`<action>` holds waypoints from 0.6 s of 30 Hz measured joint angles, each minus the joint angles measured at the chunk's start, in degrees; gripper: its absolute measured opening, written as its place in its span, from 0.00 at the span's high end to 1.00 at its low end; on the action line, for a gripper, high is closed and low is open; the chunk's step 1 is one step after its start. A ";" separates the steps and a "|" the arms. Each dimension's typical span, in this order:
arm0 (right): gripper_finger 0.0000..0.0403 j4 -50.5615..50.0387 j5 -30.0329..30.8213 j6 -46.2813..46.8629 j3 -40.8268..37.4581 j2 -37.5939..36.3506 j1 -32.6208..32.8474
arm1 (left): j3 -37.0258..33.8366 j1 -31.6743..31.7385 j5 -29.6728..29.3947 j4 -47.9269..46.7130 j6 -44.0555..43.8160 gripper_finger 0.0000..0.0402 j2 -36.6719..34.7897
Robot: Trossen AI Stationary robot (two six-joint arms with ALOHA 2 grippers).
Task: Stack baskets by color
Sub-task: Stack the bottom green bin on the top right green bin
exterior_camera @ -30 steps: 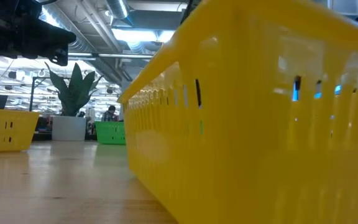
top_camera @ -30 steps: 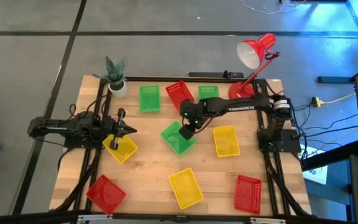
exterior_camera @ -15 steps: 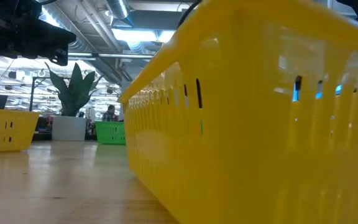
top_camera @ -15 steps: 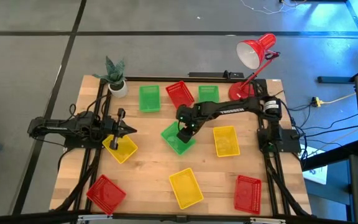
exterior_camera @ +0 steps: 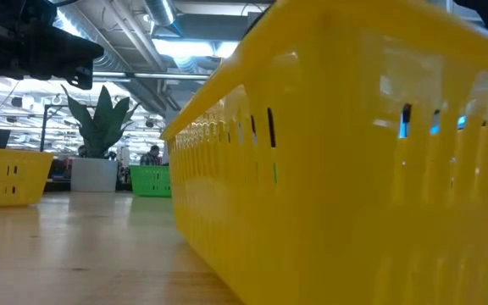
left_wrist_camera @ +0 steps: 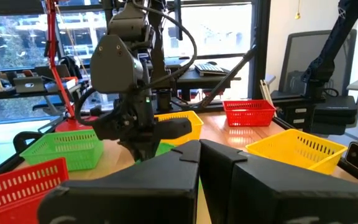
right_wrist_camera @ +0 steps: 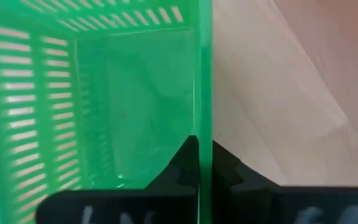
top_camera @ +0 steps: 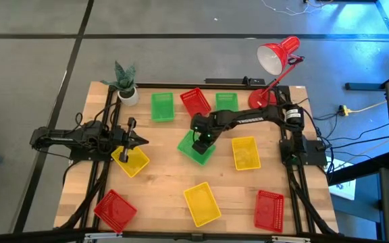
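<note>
Green basket [top_camera: 196, 148] lies near the middle of the table, skewed so that its long axis runs on a diagonal, and the right gripper [top_camera: 204, 137] stands right over its rim on the side nearest the back of the table. The right wrist view shows the two dark fingers [right_wrist_camera: 185, 163] pinched on either side of one thin green wall, so the basket is gripped by its rim, not cradled. The coming move turns on where the other greens sit: two green baskets [top_camera: 161, 106] and [top_camera: 226, 101] rest along the back edge, one on each side of a red basket [top_camera: 194, 102], both lying beyond the gripper, away from the front. The one on the right arm's own side looks the shorter reach, though both are near. A lift by one wall will probably let the basket hang tilted, so it may need squaring before it nests. The left gripper [top_camera: 131, 140] waits shut and empty at the left side, just beside a yellow basket [top_camera: 131, 160]. Pale lettering runs along the right arm's link, reading TROSSEN; no other writing is legible.
</note>
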 joint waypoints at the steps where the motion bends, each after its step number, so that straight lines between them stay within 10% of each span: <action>1: 0.99 -1.51 0.01 -0.27 1.05 -0.01 0.01 | 0.00 0.00 0.01 0.00 0.00 1.00 0.00; 18: 1.00 -32.40 13.09 -7.94 31.03 -0.25 0.04 | -0.02 0.00 0.01 -0.02 0.00 1.00 -0.02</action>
